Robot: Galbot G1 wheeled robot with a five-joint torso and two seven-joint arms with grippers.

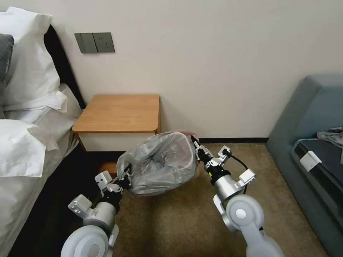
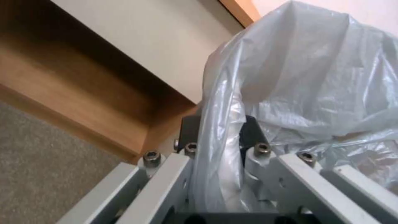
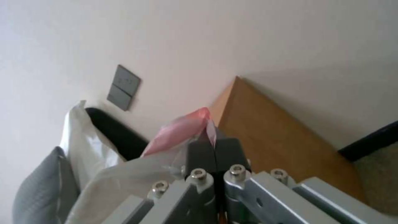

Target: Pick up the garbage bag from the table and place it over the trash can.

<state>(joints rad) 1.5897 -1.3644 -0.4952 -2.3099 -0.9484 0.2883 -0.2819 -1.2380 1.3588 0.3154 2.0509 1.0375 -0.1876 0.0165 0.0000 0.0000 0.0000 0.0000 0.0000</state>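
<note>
The garbage bag [image 1: 159,162] hangs stretched between both claws, in front of the nightstand [image 1: 119,112] and above the carpet, its long axis running from lower left to upper right. Its mouth gapes up toward the head camera. Crinkly grey translucent film, a pinkish-red edge at the far rim. Left claw [image 1: 125,177] is clamped on the near-left edge; right claw [image 1: 195,145] pinches the pink corner, pads together.

no readable text, labels or signs
</note>
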